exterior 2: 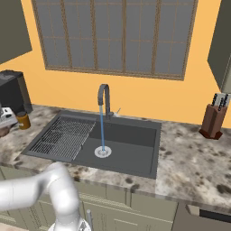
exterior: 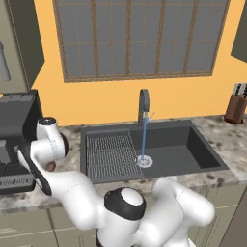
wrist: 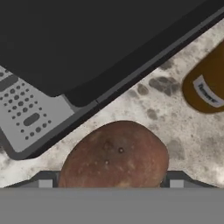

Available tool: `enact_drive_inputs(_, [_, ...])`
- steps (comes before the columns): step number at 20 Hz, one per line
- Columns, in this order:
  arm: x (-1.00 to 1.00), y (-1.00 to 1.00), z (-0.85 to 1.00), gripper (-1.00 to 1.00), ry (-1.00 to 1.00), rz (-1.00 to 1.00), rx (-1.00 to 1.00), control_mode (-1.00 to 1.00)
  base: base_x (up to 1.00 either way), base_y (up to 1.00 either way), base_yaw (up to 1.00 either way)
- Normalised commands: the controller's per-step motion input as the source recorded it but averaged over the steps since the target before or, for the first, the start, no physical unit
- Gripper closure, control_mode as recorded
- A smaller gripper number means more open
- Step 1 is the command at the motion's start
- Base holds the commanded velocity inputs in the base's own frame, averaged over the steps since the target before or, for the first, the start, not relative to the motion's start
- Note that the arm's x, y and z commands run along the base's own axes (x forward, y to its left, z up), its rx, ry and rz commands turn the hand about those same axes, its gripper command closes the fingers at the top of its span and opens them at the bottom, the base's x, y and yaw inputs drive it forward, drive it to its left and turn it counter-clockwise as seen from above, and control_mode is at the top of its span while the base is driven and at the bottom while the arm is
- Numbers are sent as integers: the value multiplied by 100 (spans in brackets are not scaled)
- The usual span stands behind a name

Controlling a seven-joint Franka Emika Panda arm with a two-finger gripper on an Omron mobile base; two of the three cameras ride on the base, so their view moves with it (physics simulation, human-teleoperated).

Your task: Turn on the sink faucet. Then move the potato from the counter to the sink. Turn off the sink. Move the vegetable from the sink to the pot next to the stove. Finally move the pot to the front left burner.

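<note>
One potato (wrist: 114, 155) sits between the wide-open claw (wrist: 111, 180) tips, not yet squeezed. One brown jar (wrist: 208, 85) nearby; its label is too blurry.

1. The potato's (wrist: 114, 155) lower part is cut off along the hand view's bottom.
2. The brown jar (wrist: 208, 85) is cropped by the right edge; its label is illegible.

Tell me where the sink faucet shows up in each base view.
Left base view: faucet at centre, behind the basin, water running.
Right base view: faucet left of centre, behind the basin.
Shared landmark: knife block on the counter, far right.
</note>
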Motion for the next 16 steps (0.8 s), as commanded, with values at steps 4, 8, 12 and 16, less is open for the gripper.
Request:
enact_drive_inputs(4, [-21, -51, 44, 100, 2, -5, -1, -100, 0, 0, 0])
enact_drive_inputs(8, [-21, -54, 39, 100, 0, -4, -1, -100, 0, 0, 0])
enact_drive_inputs(12, [-18, -55, 24, 100, 0, -3, 0, -100, 0, 0, 0])
enact_drive_inputs(16, [-6, -20, 0, 100, 0, -3, 0, -100, 0, 0, 0])
